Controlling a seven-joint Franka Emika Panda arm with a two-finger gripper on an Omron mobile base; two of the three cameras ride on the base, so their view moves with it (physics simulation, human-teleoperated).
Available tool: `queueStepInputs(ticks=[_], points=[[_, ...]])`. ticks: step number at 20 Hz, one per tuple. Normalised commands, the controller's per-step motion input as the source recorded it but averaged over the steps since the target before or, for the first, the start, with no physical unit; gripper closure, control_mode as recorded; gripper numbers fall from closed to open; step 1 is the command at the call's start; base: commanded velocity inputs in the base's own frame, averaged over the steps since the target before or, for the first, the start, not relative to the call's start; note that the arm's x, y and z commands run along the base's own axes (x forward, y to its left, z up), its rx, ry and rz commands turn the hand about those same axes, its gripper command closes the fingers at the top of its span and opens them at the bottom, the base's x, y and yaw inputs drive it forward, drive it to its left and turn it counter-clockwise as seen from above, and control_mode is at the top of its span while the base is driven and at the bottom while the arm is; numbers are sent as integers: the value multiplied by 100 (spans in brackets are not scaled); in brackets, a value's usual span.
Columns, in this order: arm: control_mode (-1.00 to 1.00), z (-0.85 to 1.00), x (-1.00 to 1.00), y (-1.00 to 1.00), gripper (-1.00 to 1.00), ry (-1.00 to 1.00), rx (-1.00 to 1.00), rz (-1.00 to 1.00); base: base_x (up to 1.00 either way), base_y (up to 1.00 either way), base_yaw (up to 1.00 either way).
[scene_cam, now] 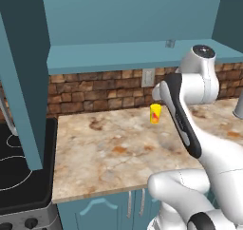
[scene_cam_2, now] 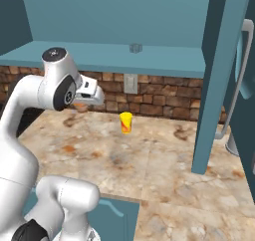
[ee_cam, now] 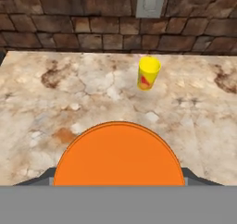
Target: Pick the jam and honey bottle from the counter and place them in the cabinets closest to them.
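The jam (ee_cam: 119,156) is a broad orange jar at the bottom of the hand view, close to the camera. My gripper (ee_cam: 119,180) is shut on it, and a dark fingertip shows at each side of the jar. In the right base view the hand (scene_cam_2: 85,96) hangs above the left part of the counter (scene_cam_2: 149,160), below the teal cabinet shelf (scene_cam_2: 109,56). In the left base view my own forearm hides the hand, over the beige counter (scene_cam: 109,153). The honey bottle is out of view.
A yellow cup with a red mark (scene_cam: 155,113) (scene_cam_2: 126,122) (ee_cam: 148,73) stands near the brick wall, under a wall outlet (scene_cam_2: 130,83). An open teal cabinet door (scene_cam: 21,81) (scene_cam_2: 219,80) juts out. A small grey thing (scene_cam_2: 135,48) sits on the shelf. A black stove (scene_cam: 19,172) adjoins the counter.
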Motion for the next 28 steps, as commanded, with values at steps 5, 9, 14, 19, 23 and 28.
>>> queueStepInputs(ticks=[5,9,14,19,23,28], points=[[-100,85,3,24,100,0,0,0,0,0,0],[-100,65,23,25,100,0,-1,0,0,0,0],[-100,55,27,22,100,0,-2,-1,0,0,0],[-100,55,10,2,100,-1,0,-1,0,0,0],[-100,18,-4,1,100,-7,0,0,0,0,0],[-100,4,20,0,100,-2,4,0,0,0,0]])
